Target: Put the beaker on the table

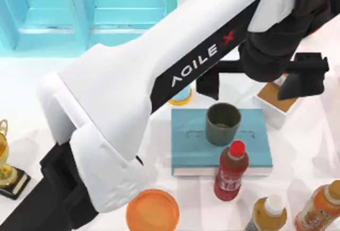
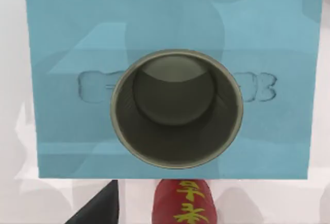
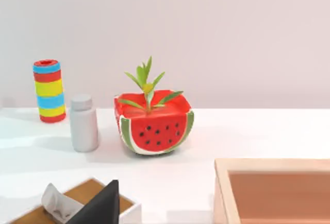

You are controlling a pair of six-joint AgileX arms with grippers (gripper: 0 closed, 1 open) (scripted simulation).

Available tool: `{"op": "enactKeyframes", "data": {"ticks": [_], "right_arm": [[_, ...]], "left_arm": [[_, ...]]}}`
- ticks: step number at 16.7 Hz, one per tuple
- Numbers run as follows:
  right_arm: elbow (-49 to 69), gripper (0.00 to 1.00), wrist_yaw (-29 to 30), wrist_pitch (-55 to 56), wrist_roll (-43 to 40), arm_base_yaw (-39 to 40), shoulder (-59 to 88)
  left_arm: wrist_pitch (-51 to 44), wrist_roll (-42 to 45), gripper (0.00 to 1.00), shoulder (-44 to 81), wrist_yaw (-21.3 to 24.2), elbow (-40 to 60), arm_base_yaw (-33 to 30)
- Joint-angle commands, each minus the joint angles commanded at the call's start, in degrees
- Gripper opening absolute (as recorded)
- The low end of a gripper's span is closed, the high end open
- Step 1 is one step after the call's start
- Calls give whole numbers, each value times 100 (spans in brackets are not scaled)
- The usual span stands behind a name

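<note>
The beaker (image 1: 223, 123), a dull grey-green cup, stands upright on a teal book (image 1: 183, 151) that lies on the white table (image 1: 300, 151). My left gripper (image 1: 256, 85) hovers just behind and above it. The jaws are spread wide and hold nothing. The left wrist view looks straight down into the beaker (image 2: 177, 108), and one dark fingertip (image 2: 100, 208) shows at the frame's edge. My right arm is parked off to the right. One of its fingertips (image 3: 103, 206) sits off to one side over a tissue box (image 3: 77, 203).
A red bottle (image 1: 231, 172) stands at the book's front edge, close to the beaker. Around it are an orange pot (image 1: 152, 210), two more bottles (image 1: 268, 212) (image 1: 321, 204), a yellow-lidded can (image 1: 181, 97), a tissue box (image 1: 276, 101), a blue cabinet (image 1: 106, 2) and a trophy (image 1: 8, 172).
</note>
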Motion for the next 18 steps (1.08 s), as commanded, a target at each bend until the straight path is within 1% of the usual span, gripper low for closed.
{"op": "enactKeyframes", "data": {"ticks": [3, 9, 11, 14, 18], "right_arm": [[0, 100, 0, 0, 0, 0, 0], [0, 100, 0, 0, 0, 0, 0], [0, 100, 0, 0, 0, 0, 0], [0, 100, 0, 0, 0, 0, 0], [0, 100, 0, 0, 0, 0, 0]], "left_arm": [[467, 48, 100, -138, 4, -574, 32], [2156, 137, 100, -673, 9, -2833, 133], [2627, 164, 100, -797, 10, -3422, 158], [3012, 187, 100, -875, 11, -3853, 178], [3030, 188, 100, -878, 11, -3873, 179]]}}
